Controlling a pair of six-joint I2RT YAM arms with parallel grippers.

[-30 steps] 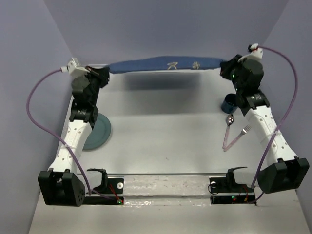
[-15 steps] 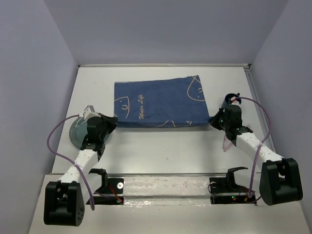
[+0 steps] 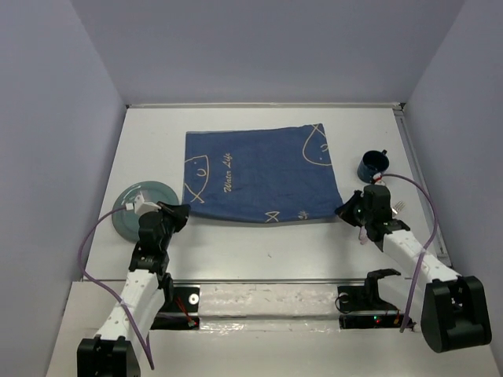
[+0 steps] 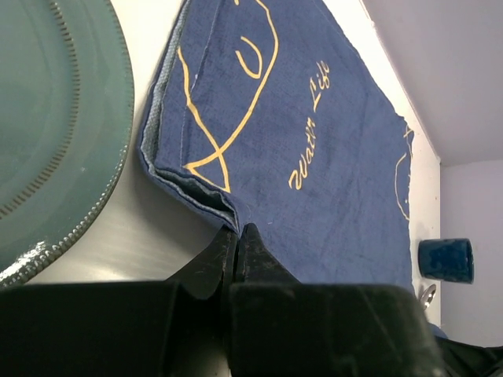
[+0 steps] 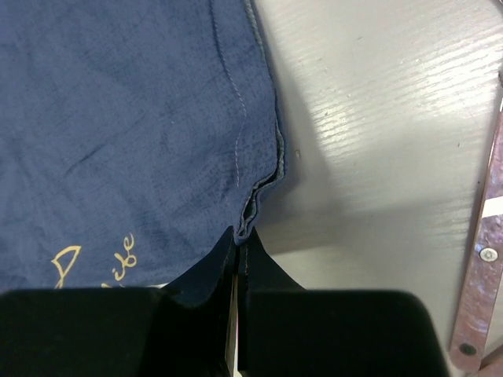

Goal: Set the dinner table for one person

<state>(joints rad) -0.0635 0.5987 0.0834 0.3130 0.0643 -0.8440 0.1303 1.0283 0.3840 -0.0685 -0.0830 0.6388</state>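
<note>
White dinner table point(image 3: 259, 236) fills the view. Blue mat point(image 3: 255, 173) lies mid-table, near edge still held up, plate point(image 3: 130, 206) just beside it on the left, cup point(image 3: 372, 165) off right. Looks like the mat-laying step. Left gripper point(image 3: 179, 214) and right gripper point(image 3: 343, 210) are each pinched on a near mat corner. Next: release both, then fetch the plate.

Left arm point(image 3: 128, 297) first: white shell segments, black joints, a boxy black base, and a purple cable point(image 3: 88, 243) looping alongside. Right arm point(image 3: 409, 251) is the twin, trailing its own purple cable point(image 3: 433, 224). Up close, matte black wedge-shaped fingers point(image 4: 208, 263).
</note>
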